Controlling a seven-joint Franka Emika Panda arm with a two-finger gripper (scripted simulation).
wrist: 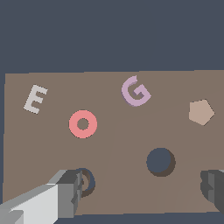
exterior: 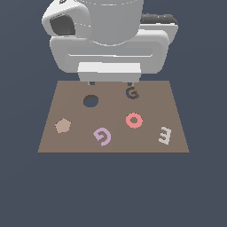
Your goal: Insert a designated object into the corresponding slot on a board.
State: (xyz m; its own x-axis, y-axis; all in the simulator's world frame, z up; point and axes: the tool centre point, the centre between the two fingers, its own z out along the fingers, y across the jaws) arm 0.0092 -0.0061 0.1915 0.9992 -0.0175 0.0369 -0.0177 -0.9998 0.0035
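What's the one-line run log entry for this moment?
gripper: open, empty, above board | lilac G: loose on board | G slot: unfilled

A simulated test scene is shown: a flat brown board (exterior: 113, 116) is set against a featureless dark blue-grey void.

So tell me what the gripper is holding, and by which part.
Nothing. The gripper is open and empty; the lilac G lies untouched on the board.

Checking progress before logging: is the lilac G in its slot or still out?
Out. The lilac G lies flat on the board, apart from the dark G-shaped slot, which shows empty near the open gripper.
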